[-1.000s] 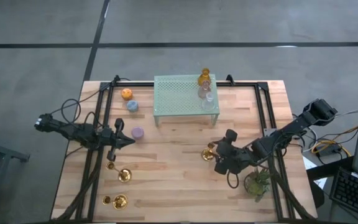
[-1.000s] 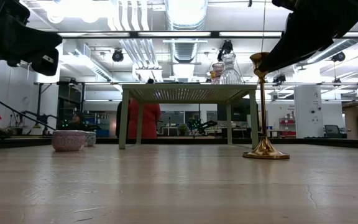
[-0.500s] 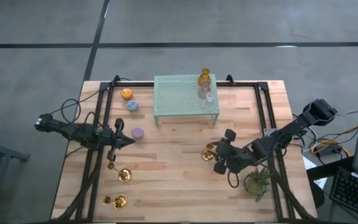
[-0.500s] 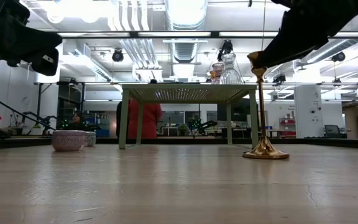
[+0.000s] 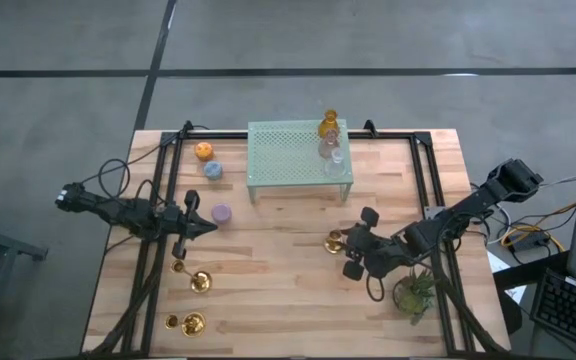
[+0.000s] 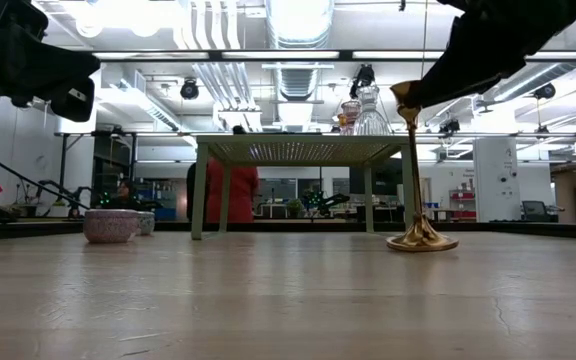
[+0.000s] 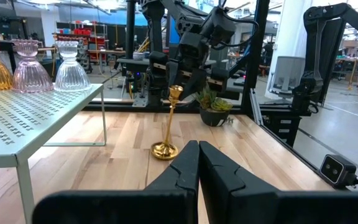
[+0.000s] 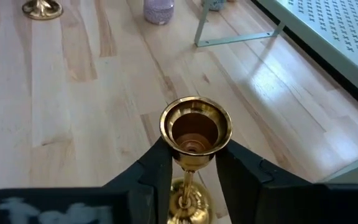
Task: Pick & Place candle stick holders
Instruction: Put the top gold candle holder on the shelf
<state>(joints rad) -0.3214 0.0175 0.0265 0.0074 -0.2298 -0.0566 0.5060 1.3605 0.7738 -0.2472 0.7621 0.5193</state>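
A shiny gold stemmed candle stick holder (image 5: 336, 240) stands right of the table's middle. My right gripper (image 5: 348, 250) is shut on it just under its cup (image 8: 195, 127). In the low view the holder (image 6: 412, 170) leans, with its round base (image 6: 422, 240) tipped. My left gripper (image 5: 208, 228) is shut and empty above the table's left part, next to the purple cup (image 5: 222, 213). Its shut fingers show in the left wrist view (image 7: 198, 167). Orange (image 5: 204, 151) and blue (image 5: 213, 169) cups rest on the table at the far left. My right gripper pinches the gold holder's stem just below the cup (image 8: 193, 163), one finger (image 8: 160, 163) on each side. The fingers come from the table's right and near side, slanting down, across the stem. The holder leans with its cup toward the table's left and its base tipped low at the table.
The pale green mesh rack (image 5: 288, 150) stands at the far middle with amber (image 5: 328, 125), pink (image 5: 326, 147) and clear (image 5: 335, 160) holders on its right end. More gold holders (image 5: 200, 282) (image 5: 193, 322) stand near left. A green potted plant (image 5: 413, 293) sits nearer and to the right of my right gripper.
My right gripper has moved a little toward the table's left and slightly up with the gold holder. The holder's cup end has gone left and its base has tipped and shifted slightly left, where before it stood flat.
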